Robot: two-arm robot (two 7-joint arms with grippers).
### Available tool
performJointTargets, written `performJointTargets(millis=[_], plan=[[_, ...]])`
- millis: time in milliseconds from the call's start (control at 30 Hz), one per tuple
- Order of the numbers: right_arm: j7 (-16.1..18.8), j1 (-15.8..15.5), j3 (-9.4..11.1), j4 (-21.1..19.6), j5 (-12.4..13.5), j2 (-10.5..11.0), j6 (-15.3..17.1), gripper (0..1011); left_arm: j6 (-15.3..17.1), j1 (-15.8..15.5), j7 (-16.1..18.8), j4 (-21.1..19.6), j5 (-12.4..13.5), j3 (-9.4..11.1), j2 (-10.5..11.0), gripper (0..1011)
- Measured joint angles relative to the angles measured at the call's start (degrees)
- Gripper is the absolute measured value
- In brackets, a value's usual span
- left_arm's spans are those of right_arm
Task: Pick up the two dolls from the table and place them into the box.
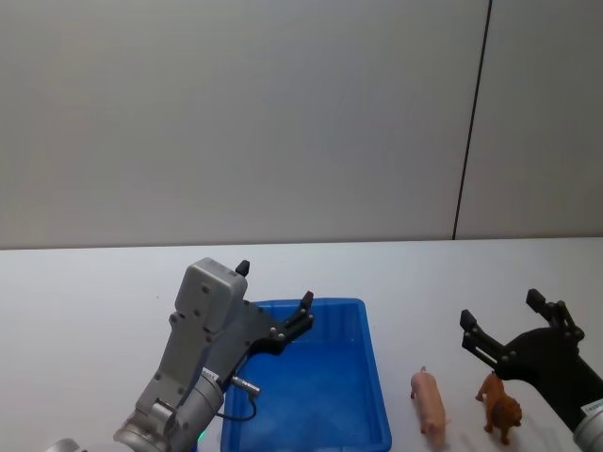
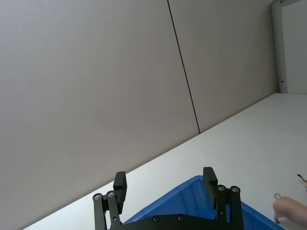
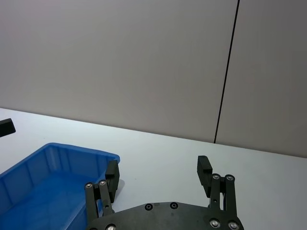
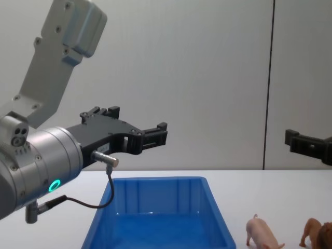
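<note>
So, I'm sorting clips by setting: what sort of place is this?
Likely a robot test room: white table, plain grey wall panels, and a blue box with a toy pig and lion beside it.

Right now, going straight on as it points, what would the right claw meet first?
The way looks free: the right claw points over the table, past the box, probably reaching only the back wall.

light: I see bright, even, diffuse illumination over the wall (image 1: 283, 113) and table (image 1: 94, 282) | shadows: I find only faint, soft ones under the pig (image 1: 429, 400) and lion (image 1: 499, 407), near right | glare: mild sheen inside the box (image 1: 375, 367)
</note>
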Motion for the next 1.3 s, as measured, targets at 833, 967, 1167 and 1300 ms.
performJointTargets(millis=[833,967,1167,1300], plan=[[6.6,-3.0,3.9,2.2,4.1,6.6,6.9,1001,0.0,0.0,0.0,0.0,0.0,0.0,0.0,1001],[7.4,-3.2,4.0,2.5,4.3,6.9,7.6,1001,0.0,0.0,0.0,0.0,0.0,0.0,0.0,1001],[8.5,-3.0,3.8,3.7,4.2,6.8,9.0,1001,0.0,0.0,0.0,0.0,0.0,0.0,0.0,1001],[8.9,-2.7,3.5,4.4,3.9,6.4,9.4,1001,0.0,0.0,0.0,0.0,0.0,0.0,0.0,1001]])
